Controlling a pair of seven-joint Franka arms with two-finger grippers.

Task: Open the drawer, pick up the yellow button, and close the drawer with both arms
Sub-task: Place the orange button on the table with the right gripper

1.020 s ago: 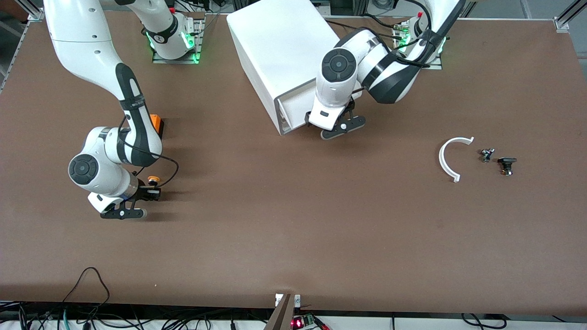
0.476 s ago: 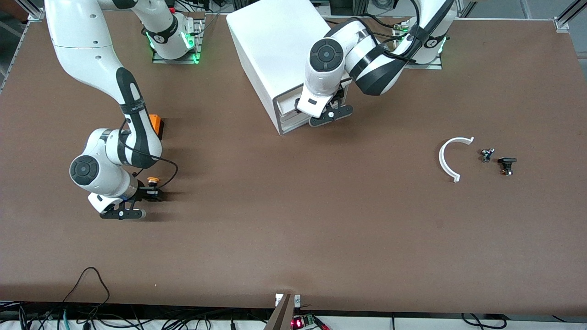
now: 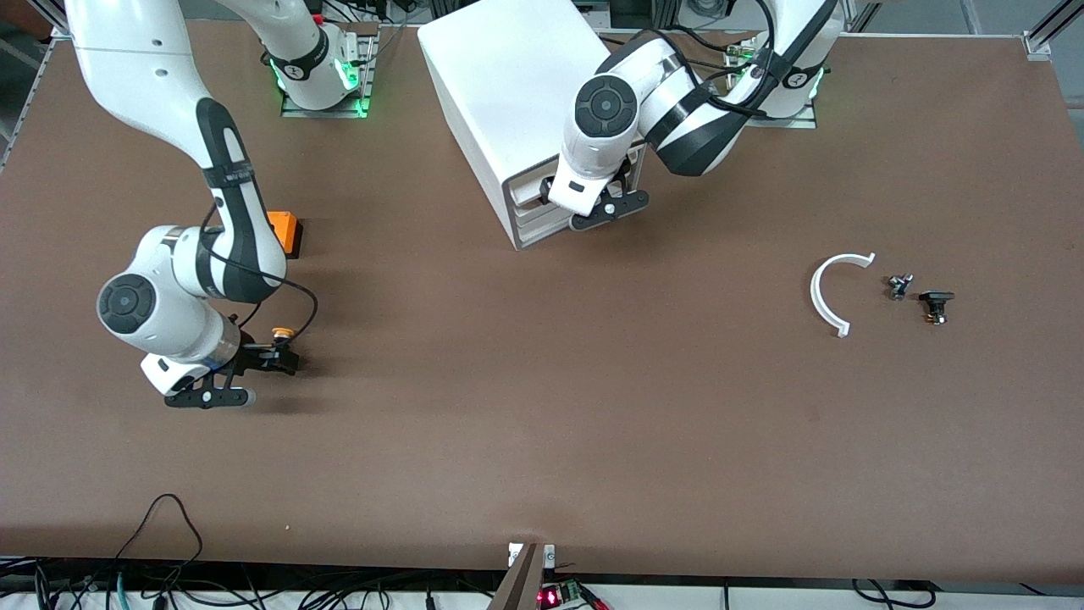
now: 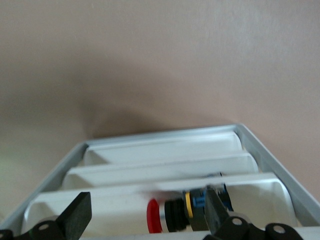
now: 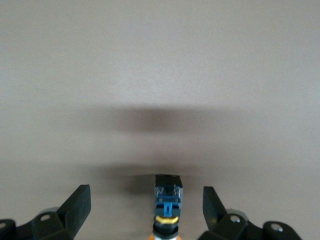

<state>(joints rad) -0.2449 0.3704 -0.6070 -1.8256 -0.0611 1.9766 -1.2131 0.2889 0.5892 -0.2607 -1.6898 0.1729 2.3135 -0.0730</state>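
The white cabinet [image 3: 508,85] stands in the middle of the table near the arm bases. Its top drawer [image 3: 529,188] sits pushed in, level with the two below. My left gripper [image 3: 593,210] is open at that drawer's front [image 4: 115,210], one finger at each side [image 4: 147,200]. A red-capped button [image 4: 172,222] shows inside this drawer. Another button [image 3: 282,333], orange cap and black-blue body, is on the table toward the right arm's end. My right gripper [image 3: 284,357] is open and empty, and the button [image 5: 167,200] rests on the table below its spread fingers [image 5: 146,192], touching neither.
An orange cube [image 3: 285,230] sits by the right arm, farther from the front camera than the button. A white curved piece [image 3: 826,292] and two small black parts [image 3: 899,285] [image 3: 936,303] lie toward the left arm's end.
The top drawer stood pulled out one second ago; my left gripper has pushed it into the cabinet. My right arm has shifted toward its own end of the table; the button has stayed in place.
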